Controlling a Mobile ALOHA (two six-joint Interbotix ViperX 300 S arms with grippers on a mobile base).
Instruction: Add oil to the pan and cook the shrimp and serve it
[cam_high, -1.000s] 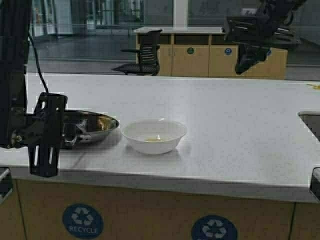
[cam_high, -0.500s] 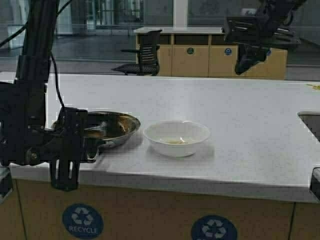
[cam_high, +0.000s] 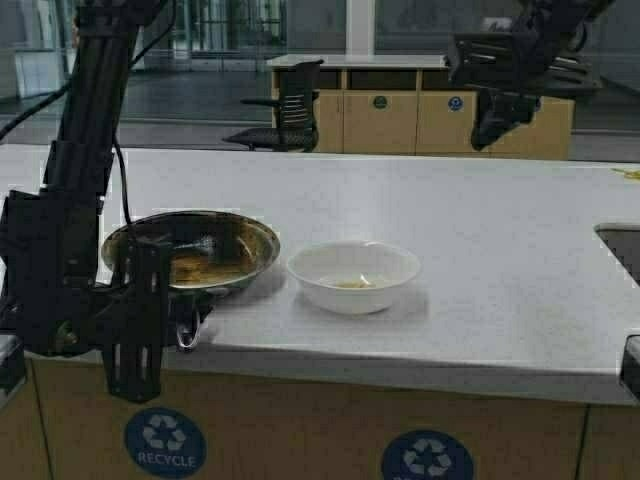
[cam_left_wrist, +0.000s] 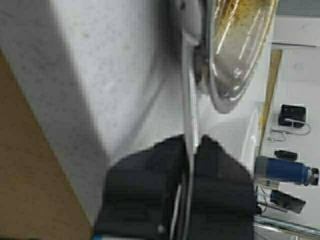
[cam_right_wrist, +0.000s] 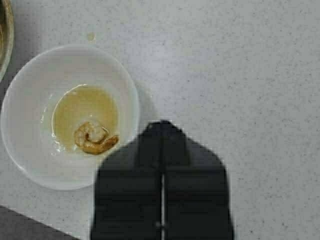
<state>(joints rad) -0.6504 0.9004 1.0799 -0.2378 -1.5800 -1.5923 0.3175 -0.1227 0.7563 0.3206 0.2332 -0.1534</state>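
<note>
The speckled white counter (cam_high: 480, 250) carries, near its front edge toward the left corner, the pan (cam_high: 190, 250), a round shallow steel skillet with a brown-stained inside, and just beside it, apart, a smooth round white bowl (cam_high: 353, 274). The left end effector (cam_left_wrist: 192, 150) is clamped on the pan's thin metal handle at the counter's front edge, while the right end effector (cam_right_wrist: 162, 131) hangs high above the counter with its fingers pressed together. The shrimp (cam_right_wrist: 95, 138), curled and golden-brown, lies in a yellowish pool inside the white bowl.
</note>
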